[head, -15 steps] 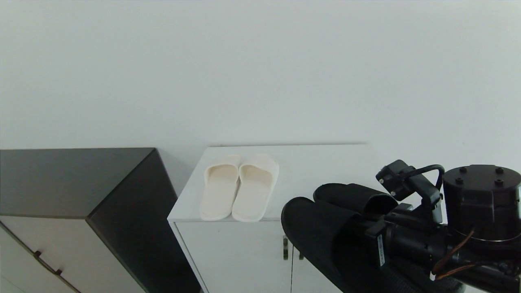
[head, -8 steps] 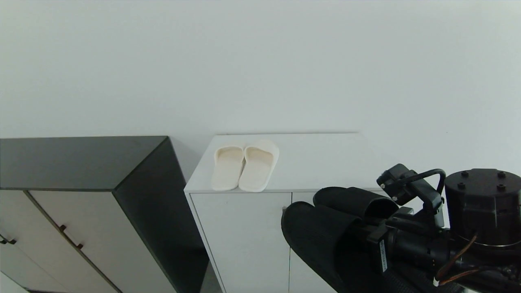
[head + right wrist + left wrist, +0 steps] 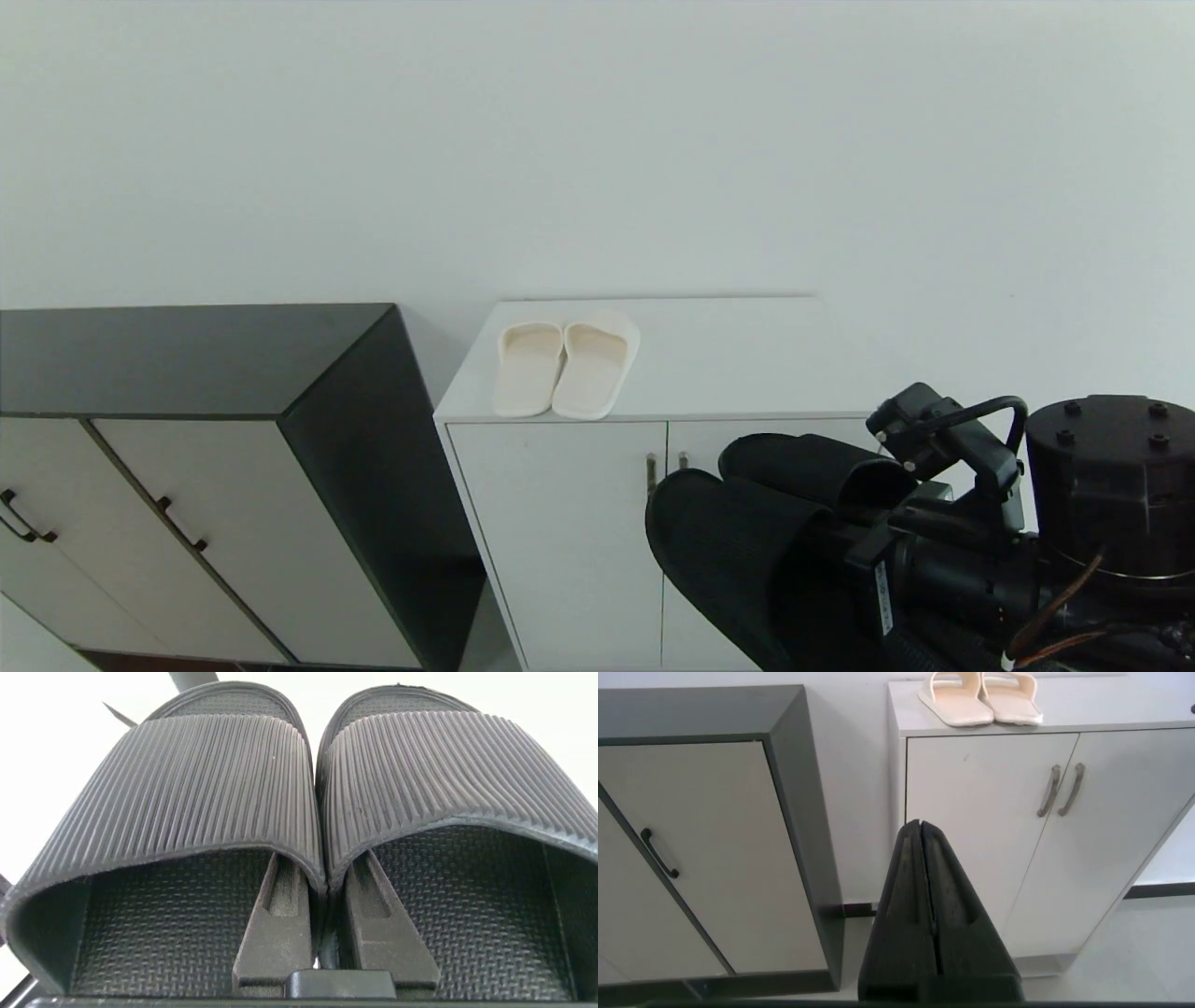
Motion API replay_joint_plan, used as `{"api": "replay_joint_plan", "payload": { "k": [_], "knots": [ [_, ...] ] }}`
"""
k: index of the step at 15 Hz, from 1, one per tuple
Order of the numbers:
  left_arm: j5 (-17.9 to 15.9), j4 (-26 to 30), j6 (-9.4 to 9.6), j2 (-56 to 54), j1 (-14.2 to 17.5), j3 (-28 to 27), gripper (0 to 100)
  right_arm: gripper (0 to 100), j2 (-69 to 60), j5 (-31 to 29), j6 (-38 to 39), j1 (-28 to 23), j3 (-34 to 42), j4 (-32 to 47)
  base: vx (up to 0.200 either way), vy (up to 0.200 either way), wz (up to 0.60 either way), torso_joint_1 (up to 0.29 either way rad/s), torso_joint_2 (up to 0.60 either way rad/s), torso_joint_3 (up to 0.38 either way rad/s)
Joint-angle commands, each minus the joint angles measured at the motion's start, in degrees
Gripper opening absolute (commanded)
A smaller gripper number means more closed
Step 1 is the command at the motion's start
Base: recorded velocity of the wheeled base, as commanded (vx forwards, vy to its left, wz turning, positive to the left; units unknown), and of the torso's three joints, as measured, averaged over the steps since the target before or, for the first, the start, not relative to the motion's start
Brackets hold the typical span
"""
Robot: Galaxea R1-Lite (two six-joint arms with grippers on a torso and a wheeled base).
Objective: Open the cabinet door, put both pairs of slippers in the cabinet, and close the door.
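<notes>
Right gripper (image 3: 320, 863) clamps both black slippers (image 3: 747, 523); left gripper (image 3: 924, 859) closed, empty. Cabinet door (image 3: 560, 541) shut: carried slippers could strike it.

Bright, even light, with soft shadow between the dark cabinet (image 3: 187, 359) and the white cabinet (image 3: 560, 523).

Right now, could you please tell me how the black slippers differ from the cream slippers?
The black slippers are ribbed and dark; the cream slippers are smooth and pale. The right tool holds the black slippers in the air; the cream slippers lie flat on the white cabinet. Both pairs are side by side, outside the cabinet.
</notes>
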Motion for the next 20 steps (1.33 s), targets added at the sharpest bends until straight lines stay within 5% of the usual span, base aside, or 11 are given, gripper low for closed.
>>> {"api": "replay_joint_plan", "payload": {
  "k": [1,10,11,20],
  "knots": [
    [0.0,0.0,0.00,0.0,0.0,0.0,0,0,0.1,0.1,0.0,0.1,0.1,0.0,0.000,0.000,0.00,0.000,0.00,0.000],
    [0.0,0.0,0.09,0.0,0.0,0.0,0,0,0.9,0.0,-0.1,0.0,1.0,0.0,0.000,0.000,0.00,-0.122,0.29,0.162],
    [0.0,0.0,0.09,0.0,0.0,0.0,100,0,0.9,0.0,0.0,0.0,1.0,-0.1,0.000,0.000,0.00,-0.237,0.55,0.305],
    [0.1,0.0,-0.44,0.0,0.0,0.0,100,0,1.7,0.0,-0.1,0.2,1.1,-0.1,0.000,0.000,0.00,-0.211,0.53,0.317]
  ]
}}
